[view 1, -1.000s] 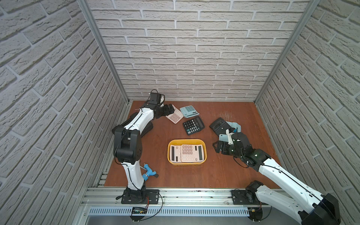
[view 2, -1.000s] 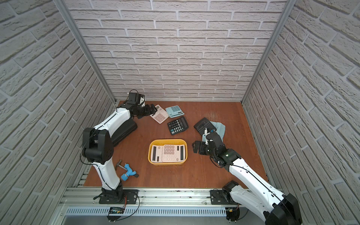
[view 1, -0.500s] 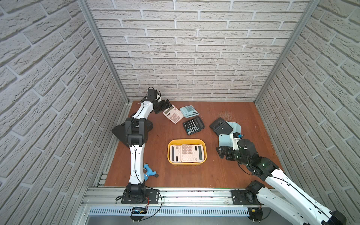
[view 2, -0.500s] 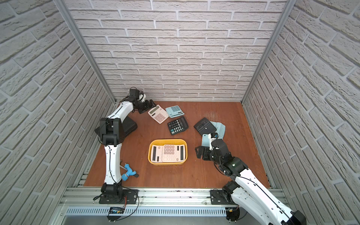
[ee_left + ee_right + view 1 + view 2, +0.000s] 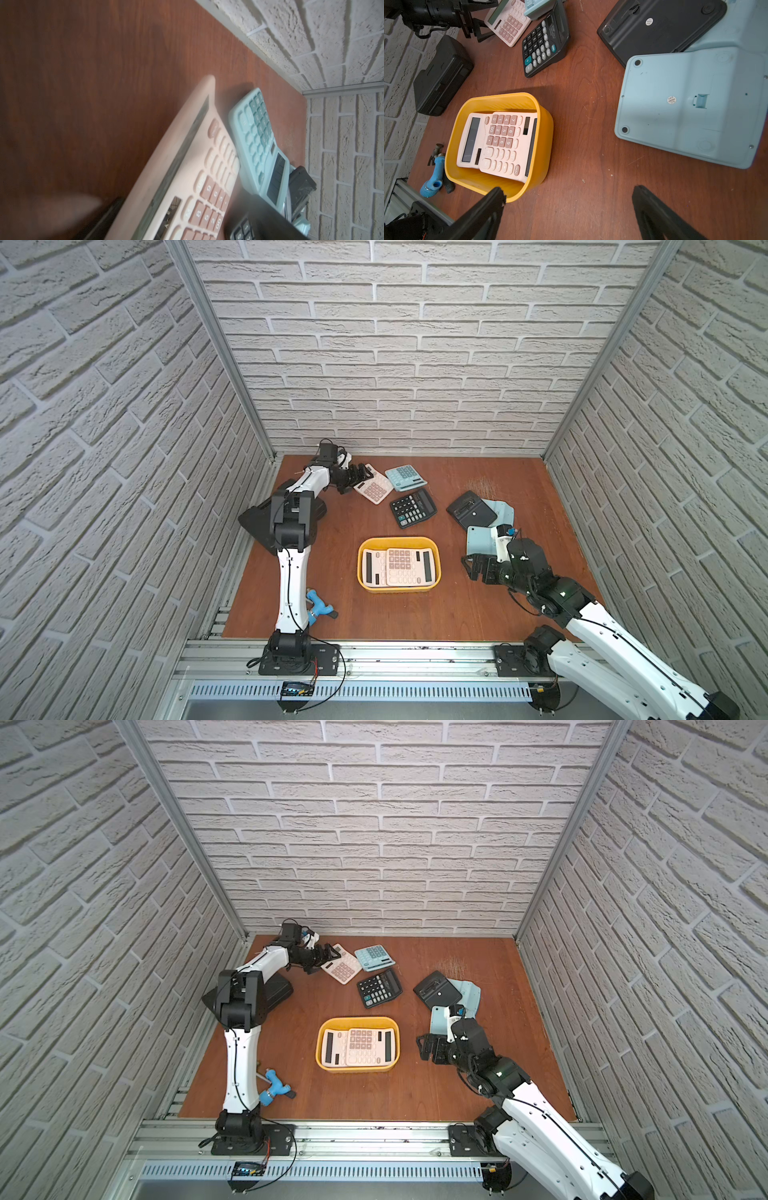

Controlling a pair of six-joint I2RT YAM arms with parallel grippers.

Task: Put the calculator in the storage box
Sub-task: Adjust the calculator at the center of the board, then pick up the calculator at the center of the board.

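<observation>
left pincer [image 5: 361,477] open, straddling the end of the pink calculator [image 5: 375,490] at back-left of desk [image 5: 415,622]. right pincer [image 5: 569,190] open above desk, just beside yellow storage box [image 5: 398,588], which holds two pale calculators [image 5: 411,566].

Storage box [image 5: 544,135] holds two calculators [image 5: 504,141] (both pink).

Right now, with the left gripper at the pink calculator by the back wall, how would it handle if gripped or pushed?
The pink calculator looks like a rigid plastic slab: probably stiff and light. Flat on the smooth table, it would likely slide, not tip. The blue calculator sits against it, so a push may shift both.
</observation>
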